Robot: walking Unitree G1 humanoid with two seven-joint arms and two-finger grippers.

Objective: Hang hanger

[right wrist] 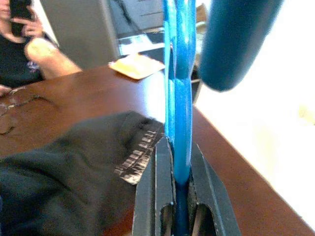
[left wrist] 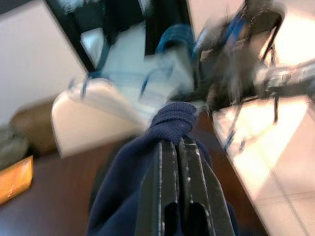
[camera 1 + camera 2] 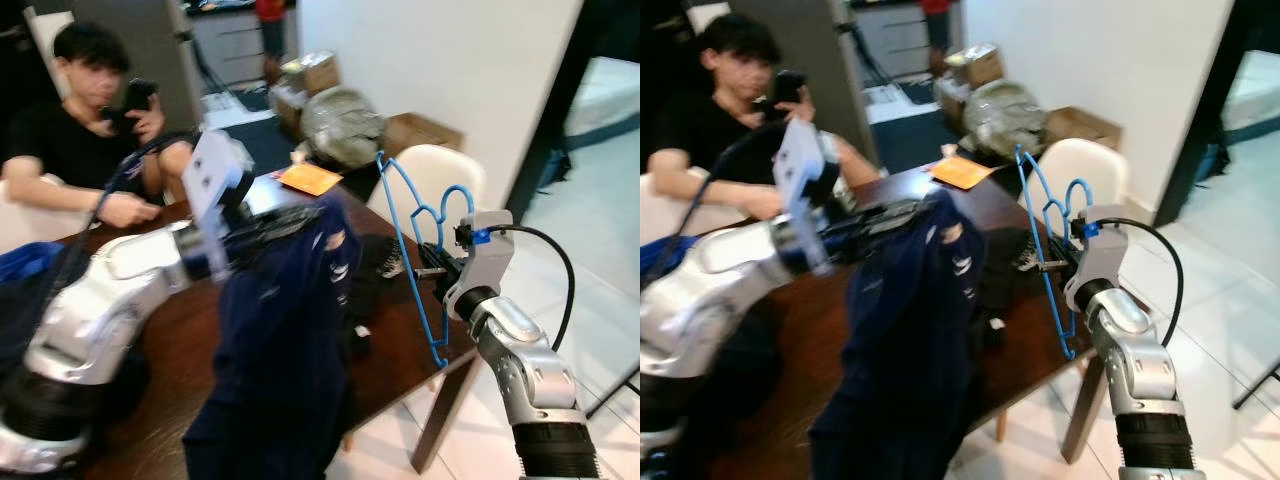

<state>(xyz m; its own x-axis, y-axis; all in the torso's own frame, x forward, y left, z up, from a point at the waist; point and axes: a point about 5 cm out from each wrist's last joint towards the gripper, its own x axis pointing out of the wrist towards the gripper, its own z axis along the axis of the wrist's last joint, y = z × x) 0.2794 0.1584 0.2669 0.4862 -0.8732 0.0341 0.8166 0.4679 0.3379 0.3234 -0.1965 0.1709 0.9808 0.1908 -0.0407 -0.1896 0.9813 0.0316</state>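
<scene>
Right now, the right gripper [image 3: 432, 262] is clamping the blue hanger [image 3: 412, 250] at centre right, while the left gripper [image 2: 183, 147] is pinching the navy garment [image 3: 285, 340] at centre; aligning collar with hanger seems key.

Seated person [image 3: 75, 120], orange paper [image 3: 310, 178], cream chair [image 3: 432, 175]

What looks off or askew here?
Mainly the navy garment: it hangs bunched from the left pincer, apart from the blue hanger, which the right pincer holds upright. A dark garment lies crumpled on the table.
</scene>
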